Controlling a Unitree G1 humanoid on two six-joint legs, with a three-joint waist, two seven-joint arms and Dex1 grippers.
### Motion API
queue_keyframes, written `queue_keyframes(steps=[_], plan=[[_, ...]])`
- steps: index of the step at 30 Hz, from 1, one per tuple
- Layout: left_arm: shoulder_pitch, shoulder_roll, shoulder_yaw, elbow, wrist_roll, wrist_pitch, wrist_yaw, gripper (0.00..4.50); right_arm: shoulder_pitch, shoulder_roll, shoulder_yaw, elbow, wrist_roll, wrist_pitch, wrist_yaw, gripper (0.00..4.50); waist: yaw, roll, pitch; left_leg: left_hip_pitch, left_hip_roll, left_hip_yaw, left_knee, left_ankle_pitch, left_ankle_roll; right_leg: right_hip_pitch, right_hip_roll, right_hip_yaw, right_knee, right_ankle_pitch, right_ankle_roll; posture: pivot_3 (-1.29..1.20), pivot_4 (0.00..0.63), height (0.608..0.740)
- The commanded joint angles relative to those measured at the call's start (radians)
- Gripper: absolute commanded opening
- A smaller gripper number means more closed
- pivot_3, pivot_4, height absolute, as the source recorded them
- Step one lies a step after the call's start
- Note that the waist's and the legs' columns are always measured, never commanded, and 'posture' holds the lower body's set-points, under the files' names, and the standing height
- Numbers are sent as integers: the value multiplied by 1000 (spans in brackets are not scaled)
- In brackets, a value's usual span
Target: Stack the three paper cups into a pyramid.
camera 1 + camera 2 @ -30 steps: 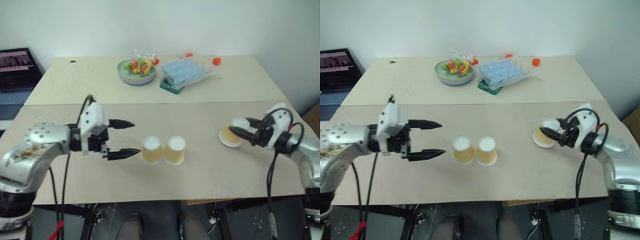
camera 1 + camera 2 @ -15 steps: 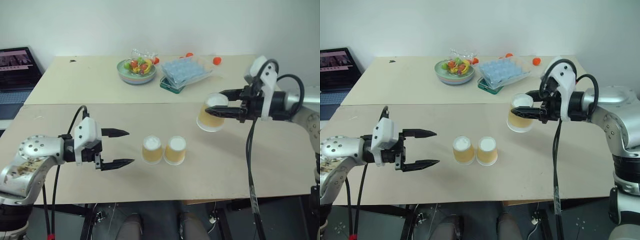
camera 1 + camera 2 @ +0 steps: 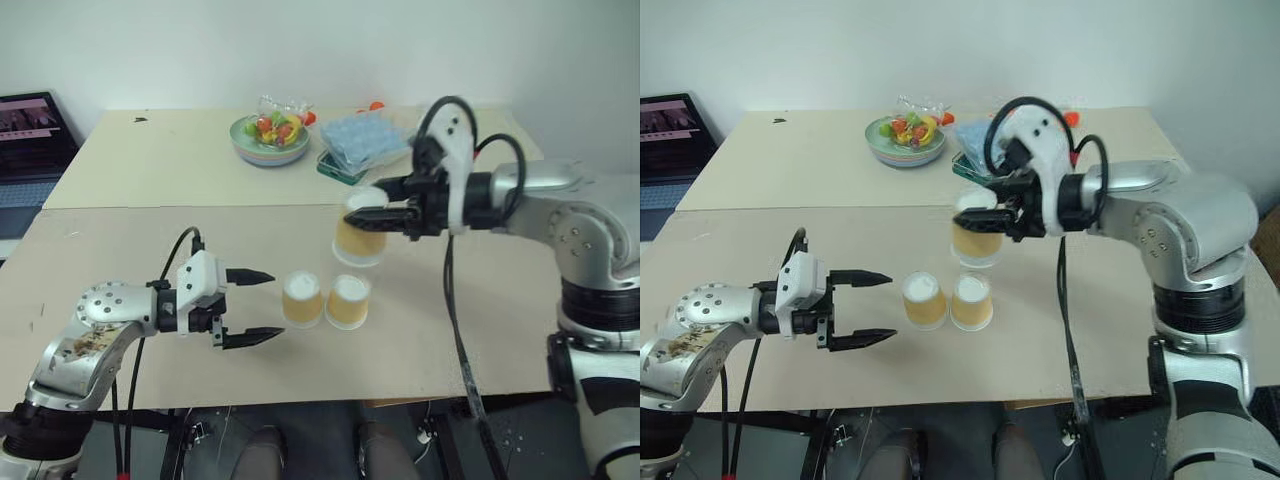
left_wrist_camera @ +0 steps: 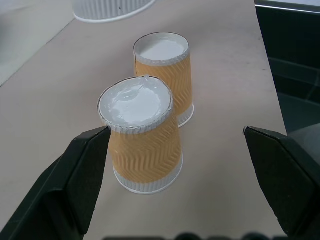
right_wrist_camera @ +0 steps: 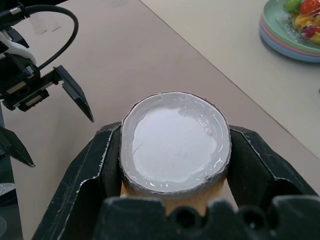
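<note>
- Gripping 1 upturned yellow-orange paper cup [image 3: 360,238], base up, between the 2 black fingers of the right gripper [image 3: 378,203]; jaws closed on the cup near its white base, seen close in the right wrist view [image 5: 175,145].
- Held in the air, above and just behind the other 2 cups, clear of the tan table [image 3: 480,330].
- Standing side by side near the table's front edge: 2 more paper cups, both upside down, white bases up; left cup [image 3: 303,299] and right cup [image 3: 349,301] touching or all but touching at their rims.
- Hovering just to the left of that pair: left gripper [image 3: 252,306], fingers spread wide and holding nothing, pointing toward the left cup.
- Framing the same 2 cups in the left wrist view, the near cup [image 4: 143,142] in front of the far one [image 4: 165,67], both between the parted black fingers [image 4: 75,175] without contact.
- Sitting on the far table: pale green fruit bowl [image 3: 270,142] with coloured fruit, and beside it a clear tray of blue cells [image 3: 365,145], both well apart from the cups.
- Showing at the far left edge: a dark laptop screen [image 3: 32,130].
</note>
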Motion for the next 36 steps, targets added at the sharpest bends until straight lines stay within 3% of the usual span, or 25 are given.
queue_keyframes(steps=[1,12,35,36], plan=[[-20,-7,-4,-3,7,-31,0,4500,-23,38,-62,-63,40,61,-57,2646,0,0,0,0,0,0,0,0,0,0,0,0,0,0,0,0,150,740],[-56,-28,-34,29,19,-48,-11,4500,5,185,-111,-156,85,199,-189,2646,-4,0,0,1,0,0,0,0,0,0,0,0,4,0,0,0,150,740],[-105,-29,-48,60,28,-47,-25,4500,102,196,-21,-214,65,122,-243,2646,-6,0,0,4,0,0,0,1,0,0,1,0,5,0,0,0,150,740],[-106,-29,-48,60,28,-46,-25,4500,103,197,-21,-214,65,121,-243,3130,-6,0,0,4,0,0,0,1,0,0,1,0,5,0,0,0,150,740]])
